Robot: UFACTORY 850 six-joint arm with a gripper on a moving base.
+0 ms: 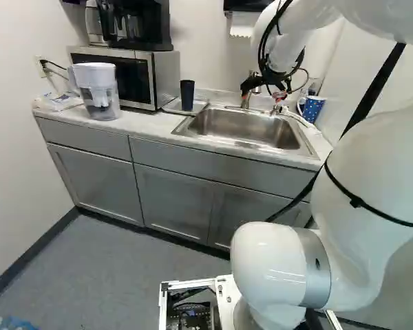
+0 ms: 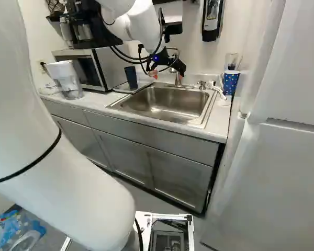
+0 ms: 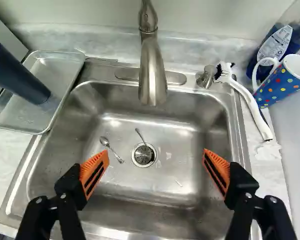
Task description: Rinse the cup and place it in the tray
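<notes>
The white arm [image 1: 282, 258] fills the lower right of the left base view, covering part of the grey cabinets. On the pale counter [image 1: 148, 126], a clear pitcher with a white lid [image 1: 100, 89] stands near the left end, close to the front edge. A smooth, dark navy tumbler [image 1: 186, 95] stands upright in the shallow metal tray [image 1: 171, 108], just beside the stainless sink [image 1: 241, 128].

In the right base view the arm is again nearest, hiding the lower left. The black gripper [image 2: 167, 75] hangs above the sink's rear edge. The blue mug with coloured dots [image 2: 231, 82] is at the counter's rear right corner, a bottle partly hidden behind it.

The wrist view has the gripper [image 3: 154, 155] nearest, two fingers with orange pads [image 3: 94, 171] spread wide over the sink, nothing gripped. The tumbler's base sits about midway between the tray's edges; its rim is cut off, so its inside cannot be seen. The mug shows its white handle and inside, its far side cut off. A small spoon [image 3: 111, 150] lies by the drain [image 3: 143, 155]; a second thin metal utensil [image 3: 140, 136] reaches over it, its lower end hard to make out.
</notes>
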